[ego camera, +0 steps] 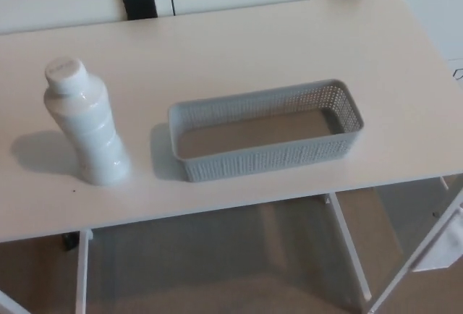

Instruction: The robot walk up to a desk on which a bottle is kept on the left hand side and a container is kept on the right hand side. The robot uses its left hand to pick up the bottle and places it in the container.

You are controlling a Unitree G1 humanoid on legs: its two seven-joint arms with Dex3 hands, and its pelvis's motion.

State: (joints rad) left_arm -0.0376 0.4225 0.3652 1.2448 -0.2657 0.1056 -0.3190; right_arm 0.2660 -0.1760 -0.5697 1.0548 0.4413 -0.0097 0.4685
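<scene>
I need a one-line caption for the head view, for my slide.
White plastic bottle stands upright left of an empty grey perforated plastic basket on a white desk.

White bottle (85, 130), grey perforated container (266, 129), pale cream desk (239, 46)
</scene>
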